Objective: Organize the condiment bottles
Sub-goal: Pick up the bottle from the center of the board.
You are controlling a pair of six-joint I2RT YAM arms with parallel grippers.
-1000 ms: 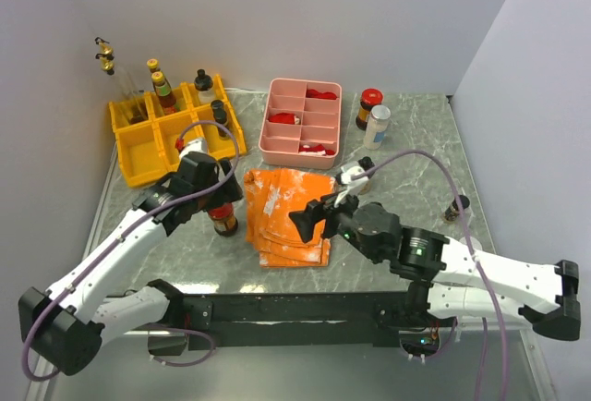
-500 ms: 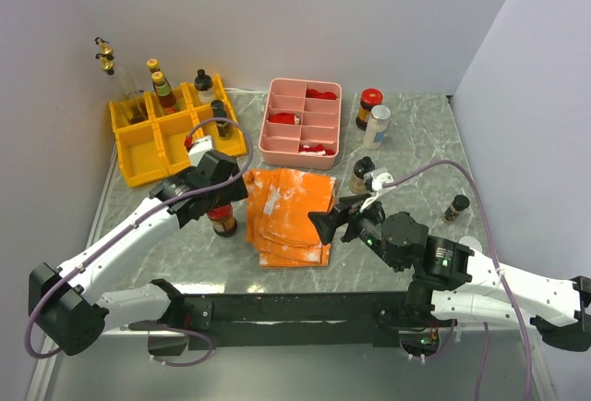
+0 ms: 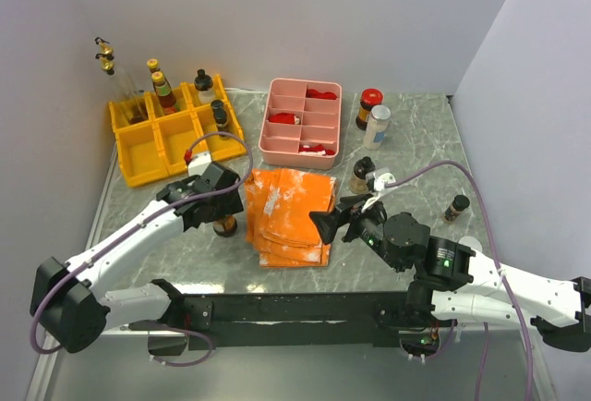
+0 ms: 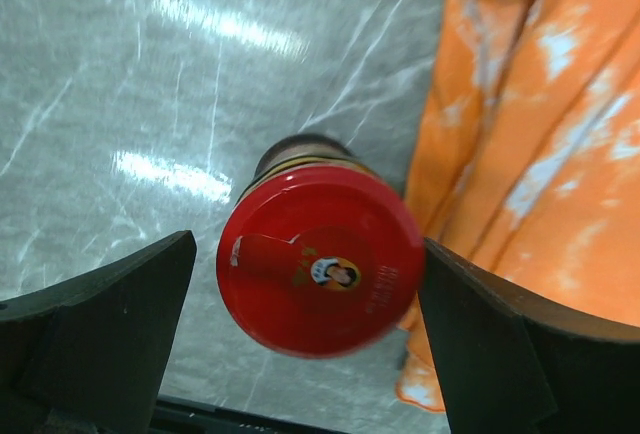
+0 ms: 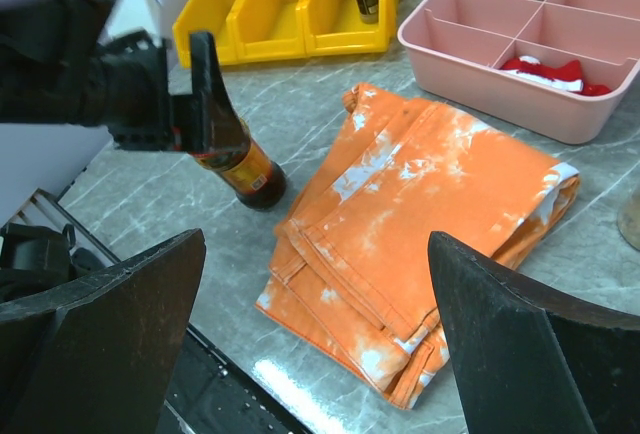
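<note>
Right gripper (image 3: 321,225): jaws wide apart, nothing between them, hovering over the near right part of the orange cloth (image 5: 420,234).
Left gripper (image 3: 218,207): jaws spread, straddling the red-capped jar (image 4: 320,274). The jar stands upright on the marble table (image 4: 150,74), just left of the cloth.
- Left wrist view: clear gap on the cap's left side. The right finger (image 4: 500,354) sits at the cap's edge; can't tell if it touches.
- Top view: the gripper hides the cap, only the jar's lower body shows.
- Right wrist view: side-on, dark brown contents, yellow label, fingers at cap height.

The top view shows the rest:
- small dark-capped bottle (image 3: 361,175) just beyond the right gripper
- tiny bottle (image 3: 455,207) well off to the right
- red-lidded jar (image 3: 369,105) and white bottle (image 3: 377,127) beside the pink tray (image 3: 295,161)
- binned bottles (image 3: 164,91) in the yellow bins (image 3: 138,153), far left
</note>
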